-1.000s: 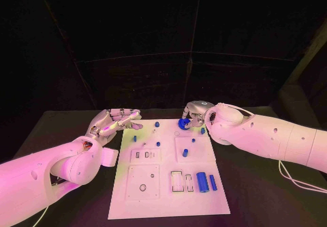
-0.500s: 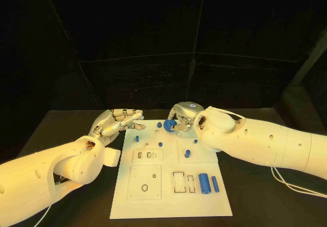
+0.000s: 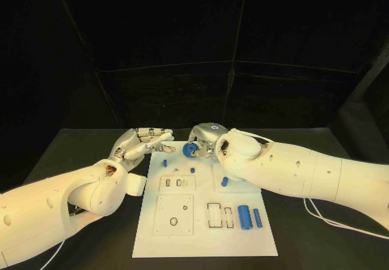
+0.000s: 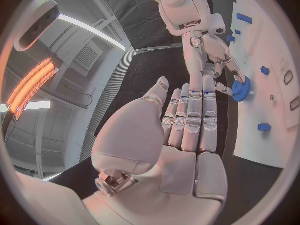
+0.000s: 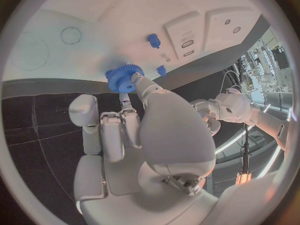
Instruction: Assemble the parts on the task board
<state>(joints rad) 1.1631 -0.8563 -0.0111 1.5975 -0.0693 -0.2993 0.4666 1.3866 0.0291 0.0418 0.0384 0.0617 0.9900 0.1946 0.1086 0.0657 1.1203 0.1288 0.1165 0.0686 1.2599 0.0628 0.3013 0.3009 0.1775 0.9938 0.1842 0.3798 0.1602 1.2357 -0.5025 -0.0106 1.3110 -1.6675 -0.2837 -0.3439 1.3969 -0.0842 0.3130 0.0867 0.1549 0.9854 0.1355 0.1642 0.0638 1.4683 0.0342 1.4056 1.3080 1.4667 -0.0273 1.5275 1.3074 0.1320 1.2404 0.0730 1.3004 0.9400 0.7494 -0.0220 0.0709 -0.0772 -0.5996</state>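
Observation:
The white task board (image 3: pixel 203 230) lies in the middle of the black table. My right hand (image 3: pixel 207 136) hovers over the board's far end and pinches a blue gear (image 3: pixel 191 149) between thumb and a finger; the gear (image 5: pixel 123 79) is toothed and has a centre hole. My left hand (image 3: pixel 143 143) floats just off the board's far left corner, fingers straight and side by side, holding nothing. In the left wrist view the right hand (image 4: pixel 212 55) carries the gear (image 4: pixel 241 89) just beyond my left hand's fingertips (image 4: pixel 194 92). Small blue pegs (image 3: pixel 164 163) (image 3: pixel 193 169) (image 3: pixel 225 181) stand on the board.
Two blue cylinders (image 3: pixel 243 216) (image 3: pixel 257 217) lie at the board's near right, beside rectangular slots (image 3: pixel 212 215). A plate with a round hole (image 3: pixel 172 222) sits at the near left. A white cable (image 3: pixel 324 216) trails on the table at the right.
My right hand has carried the blue gear leftwards across the board's far end, closer to the left hand. The left hand has hardly moved.

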